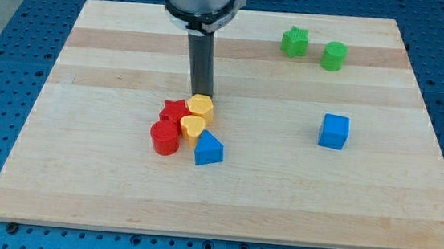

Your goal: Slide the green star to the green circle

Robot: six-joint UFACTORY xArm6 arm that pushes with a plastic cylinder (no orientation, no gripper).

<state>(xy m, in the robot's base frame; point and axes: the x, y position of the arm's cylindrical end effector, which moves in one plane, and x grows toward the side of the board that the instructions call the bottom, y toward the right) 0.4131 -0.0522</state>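
Note:
The green star (294,41) lies near the view's top right of the wooden board (104,187). The green circle (334,56), a short cylinder, stands just to the star's right and slightly lower, a small gap apart. My tip (201,95) is far to the left of both, at the board's middle, touching or nearly touching the top edge of a yellow hexagon block (200,106).
A cluster sits below my tip: a red star (174,111), a yellow heart-shaped block (192,127), a red cylinder (164,137) and a blue triangular block (208,149). A blue cube (334,131) stands alone at the right.

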